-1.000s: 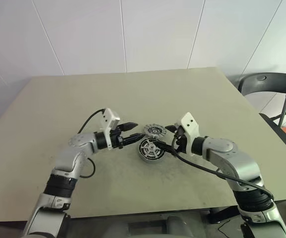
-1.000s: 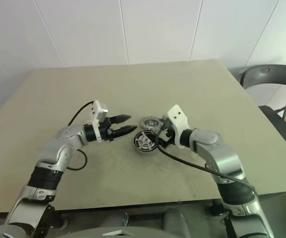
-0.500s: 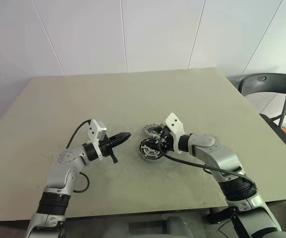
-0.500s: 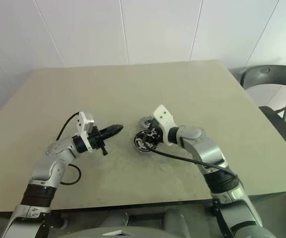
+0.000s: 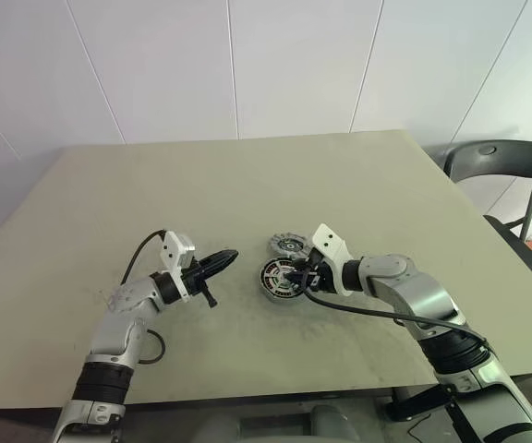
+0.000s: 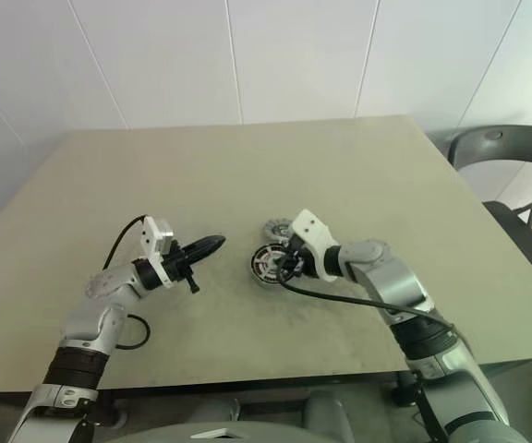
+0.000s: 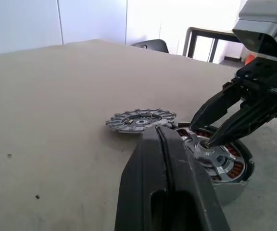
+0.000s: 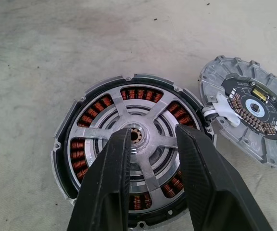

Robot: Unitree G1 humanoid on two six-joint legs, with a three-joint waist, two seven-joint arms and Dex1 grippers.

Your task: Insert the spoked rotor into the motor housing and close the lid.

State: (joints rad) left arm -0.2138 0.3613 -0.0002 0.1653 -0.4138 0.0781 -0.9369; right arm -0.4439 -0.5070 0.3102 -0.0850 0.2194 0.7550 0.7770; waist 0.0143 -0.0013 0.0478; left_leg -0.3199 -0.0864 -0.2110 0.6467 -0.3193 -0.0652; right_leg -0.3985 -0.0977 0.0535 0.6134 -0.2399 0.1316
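The motor housing [image 5: 280, 277] lies flat on the table, copper windings showing around its inside [image 8: 79, 144]. The spoked rotor [image 8: 119, 113] sits inside it, silver spoked face up. The lid [image 5: 289, 245] lies flat just behind the housing, touching its rim, with its circuit side up [image 8: 249, 108]. My right gripper [image 8: 153, 131] hangs over the rotor, pointing down at it. It is open by a narrow gap, one fingertip on each side of the centre hub. My left gripper [image 5: 232, 253] is shut and empty, level, a short way left of the housing.
The beige table [image 5: 247, 185] spreads wide on all sides of the parts. A dark folding chair [image 5: 501, 166] stands off the table's right corner. A black cable loops from each wrist near the arms.
My left gripper has shut and drawn back a little to the left and down. My right gripper has come down over the rotor's hub and its fingers have narrowed.
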